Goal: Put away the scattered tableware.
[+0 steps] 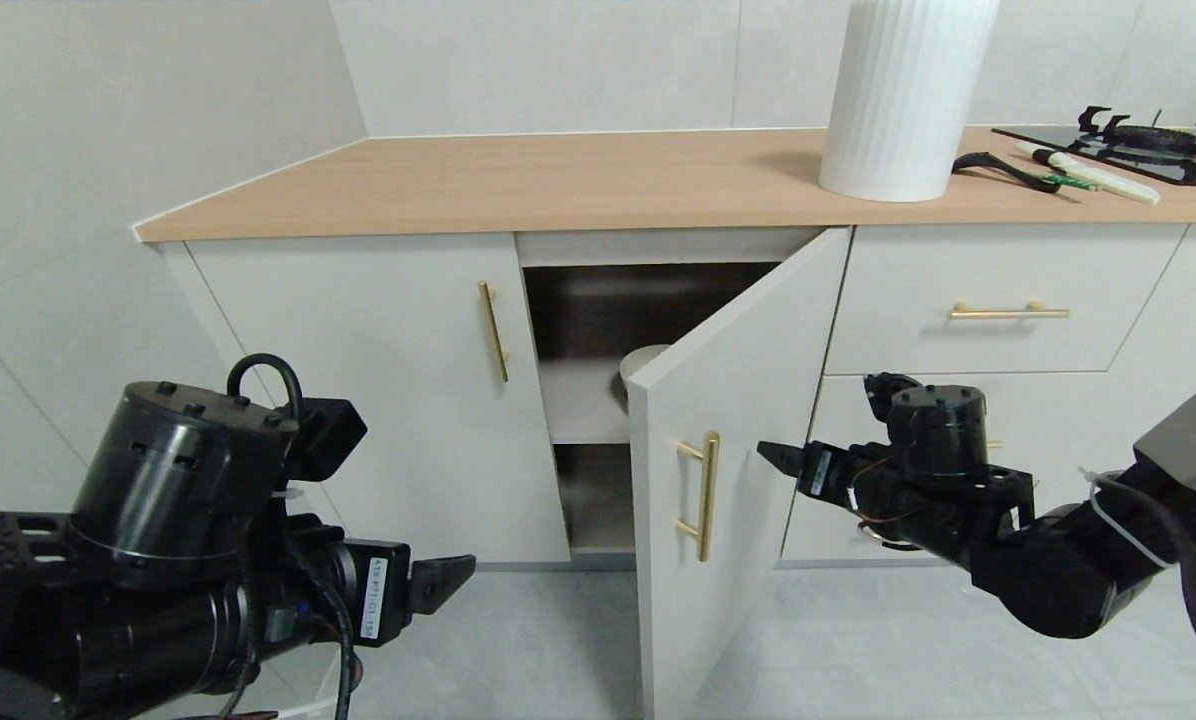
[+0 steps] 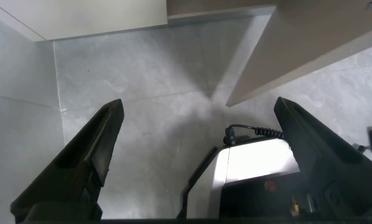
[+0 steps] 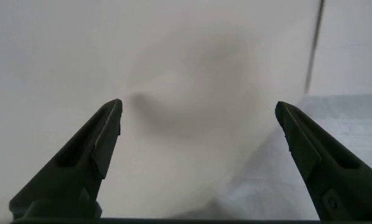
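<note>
Left gripper [image 2: 198, 107] hangs with jaws apart; our right gripper [image 3: 198, 107], also apart, has the door [image 1: 728, 450] just ahead. Bowl [image 1: 641, 362] looks shelved, so we reckon: push it shut.

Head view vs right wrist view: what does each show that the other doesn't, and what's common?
Head view adds: the countertop with a white ribbed vase and stove, a gold handle, a bowl on a shelf behind the open door, and the left gripper.
Right wrist view adds: both fingers spread apart, nothing between them.
Shared: the right gripper, a plain white panel ahead of it, probably that door, and some grey floor.
</note>
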You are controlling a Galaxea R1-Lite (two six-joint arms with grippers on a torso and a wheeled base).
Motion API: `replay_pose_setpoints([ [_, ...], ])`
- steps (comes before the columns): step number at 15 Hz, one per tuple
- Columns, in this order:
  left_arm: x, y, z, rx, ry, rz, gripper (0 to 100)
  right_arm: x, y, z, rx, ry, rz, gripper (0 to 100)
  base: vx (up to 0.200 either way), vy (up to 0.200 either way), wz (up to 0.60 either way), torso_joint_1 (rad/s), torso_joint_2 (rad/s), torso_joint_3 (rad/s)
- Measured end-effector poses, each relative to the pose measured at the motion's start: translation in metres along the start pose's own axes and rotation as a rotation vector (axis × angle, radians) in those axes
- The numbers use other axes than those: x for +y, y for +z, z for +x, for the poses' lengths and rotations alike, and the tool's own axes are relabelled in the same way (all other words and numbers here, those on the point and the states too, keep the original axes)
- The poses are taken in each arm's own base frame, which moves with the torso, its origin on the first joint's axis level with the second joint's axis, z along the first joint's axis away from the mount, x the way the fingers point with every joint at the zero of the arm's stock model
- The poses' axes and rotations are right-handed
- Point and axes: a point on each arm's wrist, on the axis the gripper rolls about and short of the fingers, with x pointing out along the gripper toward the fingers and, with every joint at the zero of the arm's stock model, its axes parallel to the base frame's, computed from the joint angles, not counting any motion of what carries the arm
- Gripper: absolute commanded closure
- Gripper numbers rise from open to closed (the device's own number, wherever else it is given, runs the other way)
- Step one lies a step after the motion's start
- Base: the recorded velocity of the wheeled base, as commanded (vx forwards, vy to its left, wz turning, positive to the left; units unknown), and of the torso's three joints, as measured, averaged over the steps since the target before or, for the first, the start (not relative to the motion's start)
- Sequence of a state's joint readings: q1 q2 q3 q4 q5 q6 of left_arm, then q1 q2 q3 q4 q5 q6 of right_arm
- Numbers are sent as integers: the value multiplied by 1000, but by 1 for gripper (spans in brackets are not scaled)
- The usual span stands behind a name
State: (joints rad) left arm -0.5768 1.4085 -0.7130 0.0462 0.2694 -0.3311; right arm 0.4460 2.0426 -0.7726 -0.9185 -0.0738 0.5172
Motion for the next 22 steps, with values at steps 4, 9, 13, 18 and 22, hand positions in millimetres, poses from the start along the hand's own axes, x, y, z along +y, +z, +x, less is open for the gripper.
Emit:
replay_pose_setpoints([
  [4, 0, 0, -1, -2, 0, 0, 0, 0, -5, 8, 7, -2, 46, 0, 200, 0, 0, -5, 1, 6],
  [9, 0, 0, -1, -2, -1, 0, 0, 2, -3, 11, 0, 8, 70, 0, 160, 0, 0, 3, 2, -1],
  [13, 0, 0, -1, -4, 0, -1, 0, 5, 1, 14, -24, 11, 117, 0, 0, 0, 0, 0, 0, 0],
  [18, 0, 0, -1, -4, 0, -1, 0, 8, 9, 21, -84, -16, 170, 0, 0, 0, 0, 0, 0, 0],
  [22, 0, 0, -1, -3, 0, -1, 0, 7, 18, 29, -143, -55, 192, 0, 0, 0, 0, 0, 0, 0],
])
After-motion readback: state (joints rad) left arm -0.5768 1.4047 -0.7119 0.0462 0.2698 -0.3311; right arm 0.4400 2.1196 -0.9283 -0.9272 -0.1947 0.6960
